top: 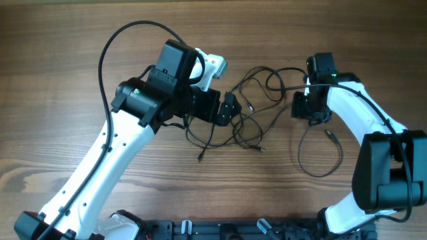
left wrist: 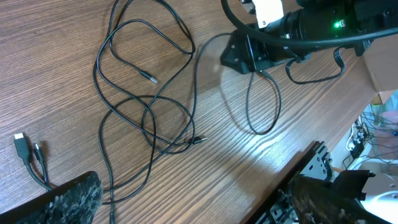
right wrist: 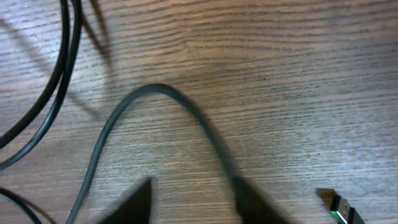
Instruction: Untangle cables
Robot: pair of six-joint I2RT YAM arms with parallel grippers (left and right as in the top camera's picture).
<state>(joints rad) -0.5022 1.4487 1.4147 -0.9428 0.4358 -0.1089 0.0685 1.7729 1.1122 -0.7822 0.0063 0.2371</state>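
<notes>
Loose loop (top: 299, 155): closest to the front edge of the table (top: 60, 73), one thin black strand swings out wide beside the right arm.
Plug end (top: 200, 158): pokes out alone, toward the front edge.
Cables (top: 248, 127): mid-table, and what a knot, with black strands crossing over and over.
Left tool (top: 232, 109): jaws spread wide, empty, hovering at the tangle's left side.
Right tool (top: 309, 112): down low over a strand at the tangle's right side; its fingers are blurred, so the grip is impossible to call.
</notes>
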